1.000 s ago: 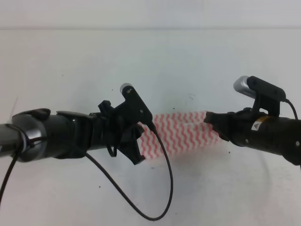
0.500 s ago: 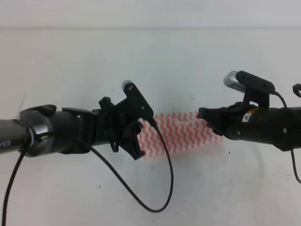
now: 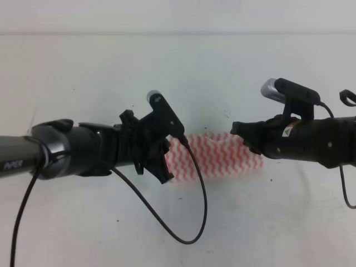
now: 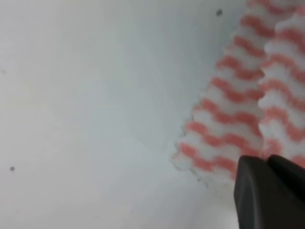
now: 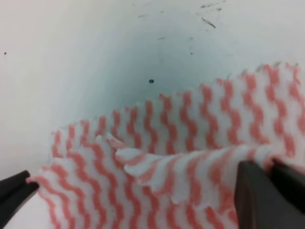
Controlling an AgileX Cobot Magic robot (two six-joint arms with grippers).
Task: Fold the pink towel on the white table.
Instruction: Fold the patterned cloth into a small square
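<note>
The pink towel [image 3: 217, 157] lies bunched in a short band on the white table [image 3: 167, 72], between my two arms. My left gripper [image 3: 166, 159] is at the towel's left end. The left wrist view shows its fingers [image 4: 257, 191] pressed together on the towel [image 4: 238, 95] edge, with the nearby corner flat on the table [image 4: 95, 95]. My right gripper [image 3: 236, 129] is at the right end. In the right wrist view it is shut [image 5: 272, 164] on a raised, creased flap of the towel [image 5: 181, 143]. A dark tip [image 5: 14, 191] touches the towel's other near corner.
A black cable [image 3: 192, 233] loops down from the left wrist camera over the near part of the table. Another cable [image 3: 347, 97] curls above the right arm. Small dark scuffs [image 3: 225, 113] mark the table behind the towel. The table's far edge [image 3: 178, 33] runs across the top.
The right gripper has moved left and a little up along the towel. The left arm has shifted slightly right. The towel looks much the same.
</note>
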